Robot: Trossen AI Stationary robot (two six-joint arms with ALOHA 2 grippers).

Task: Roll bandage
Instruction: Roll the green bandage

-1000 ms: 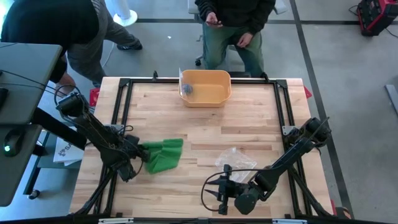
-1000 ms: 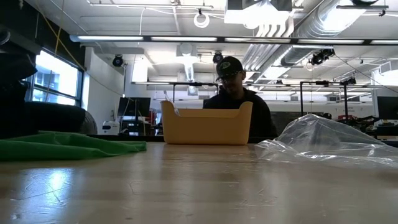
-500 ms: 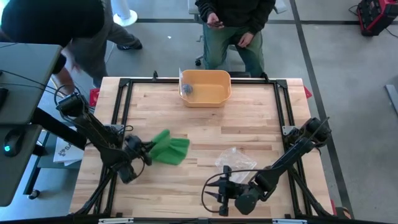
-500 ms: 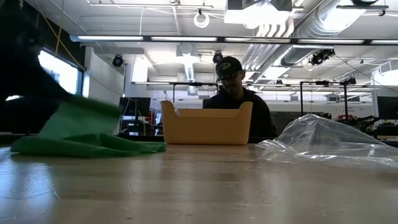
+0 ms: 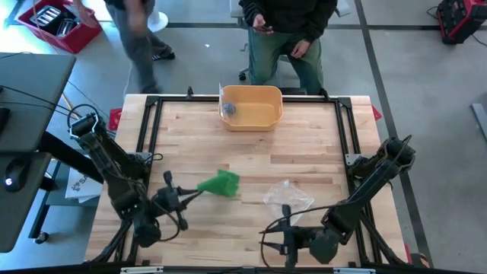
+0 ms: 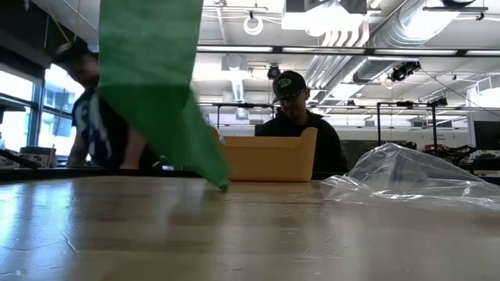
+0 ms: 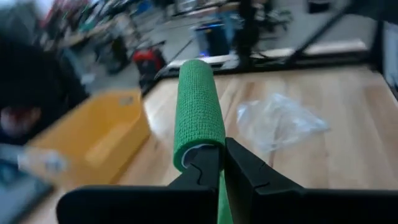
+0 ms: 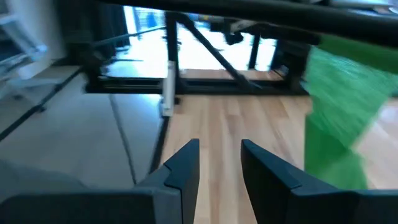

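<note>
- The left gripper [image 5: 185,199] sits at about 8 o'clock on the counter [image 5: 304,144], its jaws pinched together on one end of the bandage [image 5: 220,183].
- In the left wrist view the bandage [image 7: 198,109] is a green roll reaching straight out from the closed jaws, its near end caught between them.
- From the jaws, the bandage extends toward 2 o'clock, just left of the counter's middle.
- In the low view the bandage [image 6: 160,86] hangs as a wide green strip, its lower tip near the counter.
- The plastic bag [image 5: 288,196] lies near, at 3 o'clock of the bandage.
- The yellow bin [image 5: 251,106] stands at 12 o'clock.
- The right gripper [image 5: 288,240] waits at 6 o'clock, jaws parted around nothing.
- A seated person [image 5: 285,34] is beyond the 12 o'clock edge.
</note>
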